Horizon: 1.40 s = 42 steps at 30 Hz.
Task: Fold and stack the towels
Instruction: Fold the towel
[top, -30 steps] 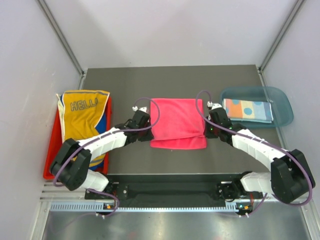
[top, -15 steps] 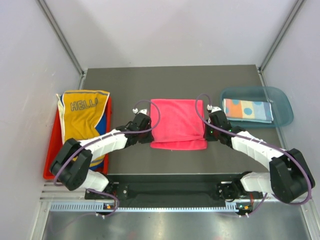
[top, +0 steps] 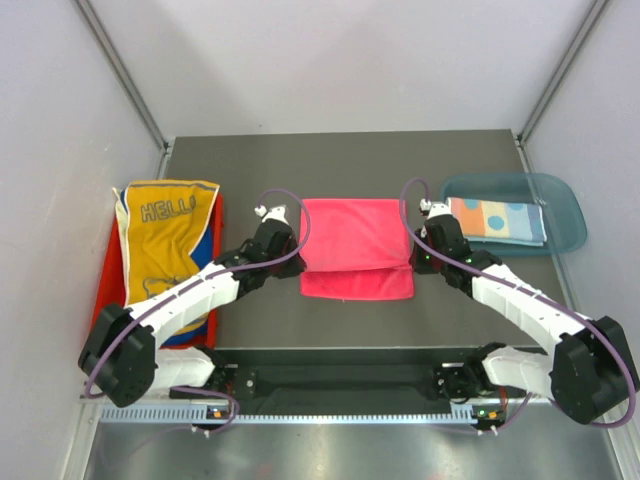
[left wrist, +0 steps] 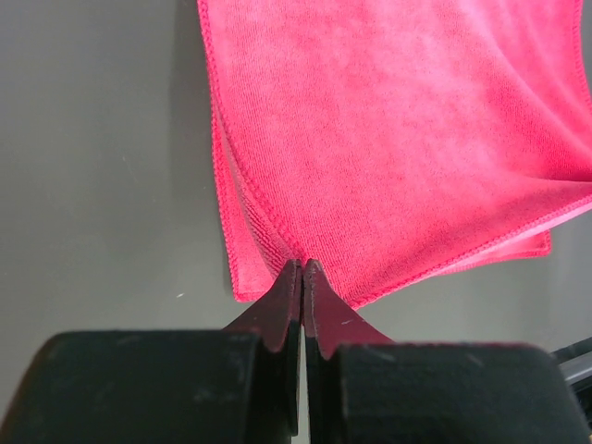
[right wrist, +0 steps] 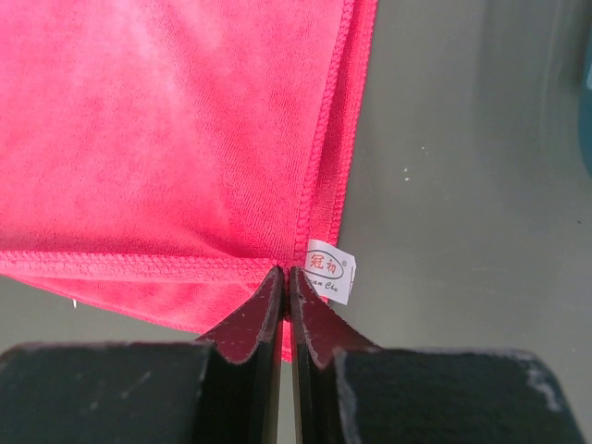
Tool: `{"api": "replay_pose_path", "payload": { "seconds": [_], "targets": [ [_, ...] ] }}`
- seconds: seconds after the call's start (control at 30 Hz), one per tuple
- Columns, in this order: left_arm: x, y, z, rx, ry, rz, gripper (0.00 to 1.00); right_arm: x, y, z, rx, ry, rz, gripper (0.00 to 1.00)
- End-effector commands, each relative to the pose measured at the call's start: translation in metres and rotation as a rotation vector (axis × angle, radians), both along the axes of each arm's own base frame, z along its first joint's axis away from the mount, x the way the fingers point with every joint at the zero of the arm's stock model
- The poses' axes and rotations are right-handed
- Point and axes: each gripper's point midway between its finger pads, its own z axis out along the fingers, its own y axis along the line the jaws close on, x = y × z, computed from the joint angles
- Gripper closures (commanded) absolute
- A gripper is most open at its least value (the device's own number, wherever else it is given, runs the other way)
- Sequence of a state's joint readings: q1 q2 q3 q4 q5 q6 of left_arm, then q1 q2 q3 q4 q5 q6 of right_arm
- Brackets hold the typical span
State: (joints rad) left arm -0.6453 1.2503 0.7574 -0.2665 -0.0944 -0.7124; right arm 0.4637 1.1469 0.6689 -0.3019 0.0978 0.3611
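Left wrist: left gripper point(left wrist: 302, 270) pinched shut on corner of hot pink towel point(left wrist: 398, 120); right gripper point(right wrist: 285, 274) likewise, beside label point(right wrist: 330, 271). Likely so both corners travel level, fold lands square.

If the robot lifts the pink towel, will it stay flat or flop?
Probably flops: the pink towel is thin soft cloth, doubled over itself where the left gripper and right gripper pinch it. Likely light, and its fuzzy weave shouldn't slip from shut jaws.

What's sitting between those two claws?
The pink towel spans the whole gap between the left gripper and right gripper, each shut on one of its corners. The top view shows it best.
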Motion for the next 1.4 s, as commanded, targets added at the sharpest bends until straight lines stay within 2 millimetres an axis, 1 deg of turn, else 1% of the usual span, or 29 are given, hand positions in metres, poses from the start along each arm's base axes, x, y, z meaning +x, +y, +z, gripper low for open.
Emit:
{"api": "replay_pose_path", "payload": {
  "seconds": [0.0,0.03,0.07,0.1,0.13,0.17,0.2,0.3,0.33,0.4,0.43,0.5,0.53,0.6,0.63,0.67,0.73,0.77,0.87,0.9,0.97,1.1,1.27,1.37],
  "targets": [
    [-0.003,0.001,-0.001,0.006,0.008,0.003,1.00,-0.001,-0.003,0.003,-0.007,-0.018,-0.010,0.95],
    [-0.003,0.000,-0.002,0.000,0.005,0.001,1.00,-0.001,-0.001,0.002,0.002,-0.021,-0.006,0.95],
    [-0.004,0.000,-0.004,-0.001,0.008,0.000,1.00,-0.004,-0.002,-0.004,0.001,-0.008,-0.006,0.95],
    [-0.008,0.001,-0.012,0.003,0.027,-0.003,1.00,-0.005,-0.002,-0.007,0.004,-0.004,-0.007,0.95],
    [-0.008,0.001,-0.015,0.003,0.031,0.000,1.00,-0.006,0.001,-0.009,0.012,-0.003,0.004,0.95],
    [-0.009,0.000,-0.019,0.000,0.036,-0.001,1.00,-0.010,-0.001,-0.015,0.011,0.012,0.000,0.95],
    [-0.011,0.002,-0.026,0.007,0.048,-0.004,1.00,-0.011,0.000,-0.017,0.015,0.015,0.001,0.94],
    [-0.015,-0.001,-0.038,0.000,0.066,-0.013,1.00,-0.016,0.001,-0.027,0.023,0.032,0.009,0.90],
    [-0.017,-0.003,-0.041,-0.003,0.075,-0.020,0.99,-0.017,0.001,-0.029,0.023,0.036,0.009,0.87],
    [-0.021,-0.006,-0.048,-0.002,0.088,-0.030,0.94,-0.021,0.001,-0.034,0.028,0.047,0.013,0.83],
    [-0.022,-0.006,-0.050,0.001,0.090,-0.030,0.85,-0.022,0.001,-0.033,0.031,0.046,0.011,0.78],
    [-0.025,-0.008,-0.052,0.006,0.093,-0.041,0.80,-0.024,0.001,-0.031,0.037,0.043,0.014,0.73],
    [-0.026,-0.009,-0.050,0.004,0.091,-0.044,0.76,-0.024,0.001,-0.024,0.048,0.024,0.012,0.71],
    [-0.027,-0.009,-0.043,-0.006,0.076,-0.049,0.71,-0.026,-0.001,-0.017,0.050,0.015,0.003,0.70],
    [-0.027,-0.010,-0.040,-0.011,0.072,-0.050,0.71,-0.024,0.000,-0.008,0.066,-0.009,0.003,0.65],
    [-0.027,-0.010,-0.036,-0.018,0.063,-0.059,0.70,-0.023,0.001,-0.005,0.070,-0.014,0.002,0.63],
    [-0.028,-0.008,-0.032,-0.007,0.065,-0.058,0.70,-0.021,0.002,-0.001,0.073,-0.017,0.001,0.63],
    [-0.026,-0.009,-0.028,-0.010,0.053,-0.060,0.71,-0.020,0.004,-0.001,0.072,-0.014,0.004,0.63],
    [-0.023,-0.010,-0.021,-0.010,0.043,-0.054,0.73,-0.021,0.009,-0.011,0.063,0.018,0.004,0.63],
    [-0.022,-0.011,-0.020,-0.011,0.042,-0.055,0.73,-0.021,0.009,-0.017,0.055,0.034,-0.003,0.64],
    [-0.019,-0.013,-0.015,-0.010,0.035,-0.052,0.74,-0.025,0.011,-0.025,0.052,0.051,-0.003,0.63],
    [-0.015,-0.014,-0.012,-0.009,0.032,-0.048,0.75,-0.027,0.012,-0.039,0.057,0.080,-0.029,0.63],
    [-0.013,-0.015,-0.012,-0.009,0.030,-0.044,0.75,-0.025,0.018,-0.046,0.080,0.093,-0.038,0.62],
    [-0.010,-0.011,-0.018,0.020,0.033,-0.027,0.74,-0.026,0.021,-0.051,0.084,0.106,-0.042,0.63]
  ]
}}
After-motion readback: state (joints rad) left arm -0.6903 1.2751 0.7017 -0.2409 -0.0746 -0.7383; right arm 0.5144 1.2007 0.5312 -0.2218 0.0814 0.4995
